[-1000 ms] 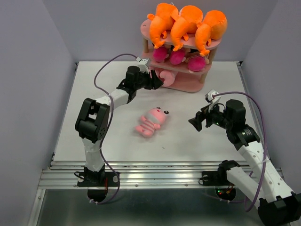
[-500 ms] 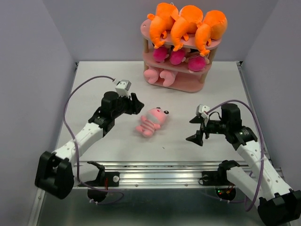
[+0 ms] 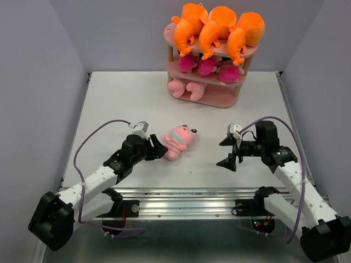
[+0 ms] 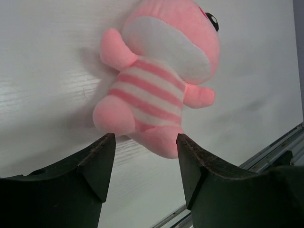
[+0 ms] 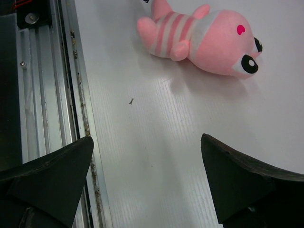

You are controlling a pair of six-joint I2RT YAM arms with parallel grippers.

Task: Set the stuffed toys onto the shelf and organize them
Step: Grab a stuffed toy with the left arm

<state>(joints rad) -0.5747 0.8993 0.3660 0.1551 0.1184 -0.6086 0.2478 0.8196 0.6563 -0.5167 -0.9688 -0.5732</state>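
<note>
My left arm has pulled back from the shelf (image 3: pixel 219 99) and dropped low. The left gripper (image 3: pixel 158 149) (image 4: pixel 146 138) now sits at the feet of the striped pig (image 3: pixel 178 139) (image 4: pixel 161 80) (image 5: pixel 204 33), which has hardly shifted. The fingers are spread apart and one foot is just inside the gap; nothing is clamped. The pig lies flat on the table (image 3: pixel 126 104), mid-way between my two arms and well short of the shelf. It is pale pink with darker pink bands on the body, a white patch, stubby limbs and a black eye. The right gripper (image 3: pixel 224 152) (image 5: pixel 147 156) hangs to the pig's right with its fingers wide apart, holding nothing. On the shelf, orange monsters (image 3: pixel 216 27) fill the top tier, magenta dolls (image 3: pixel 205 66) the middle and pink pigs (image 3: pixel 184 87) the bottom.
</note>
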